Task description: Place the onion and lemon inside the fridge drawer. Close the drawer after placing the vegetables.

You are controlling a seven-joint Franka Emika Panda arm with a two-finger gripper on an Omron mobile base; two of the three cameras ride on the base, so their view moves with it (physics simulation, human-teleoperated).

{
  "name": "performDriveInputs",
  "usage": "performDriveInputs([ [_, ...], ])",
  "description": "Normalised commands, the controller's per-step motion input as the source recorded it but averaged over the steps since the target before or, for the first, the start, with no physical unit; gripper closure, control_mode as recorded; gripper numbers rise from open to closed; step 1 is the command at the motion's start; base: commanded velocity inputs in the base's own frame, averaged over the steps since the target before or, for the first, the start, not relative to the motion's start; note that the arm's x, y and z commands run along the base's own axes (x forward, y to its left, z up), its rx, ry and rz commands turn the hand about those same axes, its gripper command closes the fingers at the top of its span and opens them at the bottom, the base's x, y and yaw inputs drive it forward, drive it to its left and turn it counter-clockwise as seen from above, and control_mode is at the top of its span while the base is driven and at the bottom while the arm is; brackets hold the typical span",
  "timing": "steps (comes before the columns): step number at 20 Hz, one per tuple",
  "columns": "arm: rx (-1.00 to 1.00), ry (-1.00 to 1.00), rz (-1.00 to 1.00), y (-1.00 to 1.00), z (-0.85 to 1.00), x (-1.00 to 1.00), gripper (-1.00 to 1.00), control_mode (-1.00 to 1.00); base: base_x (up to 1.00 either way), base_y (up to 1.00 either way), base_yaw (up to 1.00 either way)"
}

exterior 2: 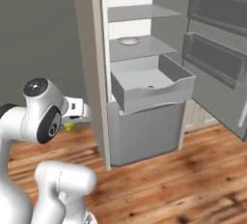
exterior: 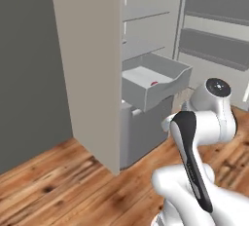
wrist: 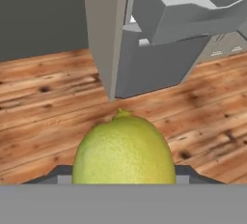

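In the left base view the fridge drawer (exterior: 156,81) stood pulled out from the grey fridge (exterior: 92,64), its pale bin open to the camera, and a small sliver of red, the onion (exterior: 154,83), lay on its floor near the front wall. Below the drawer sat the lower grey front panel (exterior: 146,132), and the open fridge door (exterior: 214,30) with its shelves stood to the right. The white arm (exterior: 194,142) rose in the lower right over the wooden floor (exterior: 58,191). In the right base view the drawer (exterior 2: 152,90) again stuck out under two flat shelves (exterior 2: 140,47), the upper of these carrying nothing I could make out and the lower a shallow round dish (exterior 2: 128,40). The onion (exterior 2: 150,86) showed as a red speck inside the bin. To the left of the fridge, well apart from the drawer, the gripper (exterior 2: 72,121) reached out from the arm with a bit of the yellow-green lemon (exterior 2: 70,126) showing beneath it. In the hand view the lemon (wrist: 124,151) sat large at the bottom, clamped between the fingers, whose dark tips (wrist: 58,174) showed on either side of it. Beyond it lay the floor, the fridge's side wall and the open drawer (wrist: 193,10) at the upper right.
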Motion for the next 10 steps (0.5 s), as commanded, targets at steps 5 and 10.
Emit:
performDriveInputs([
  [5,0.0,0.0,0.0,0.0,0.0,0.0,1.0,1.0,1.0,-0.07,0.0],
  [10,0.0,0.0,0.0,0.0,0.0,0.0,1.0,1.0,0.99,-0.16,0.0],
])
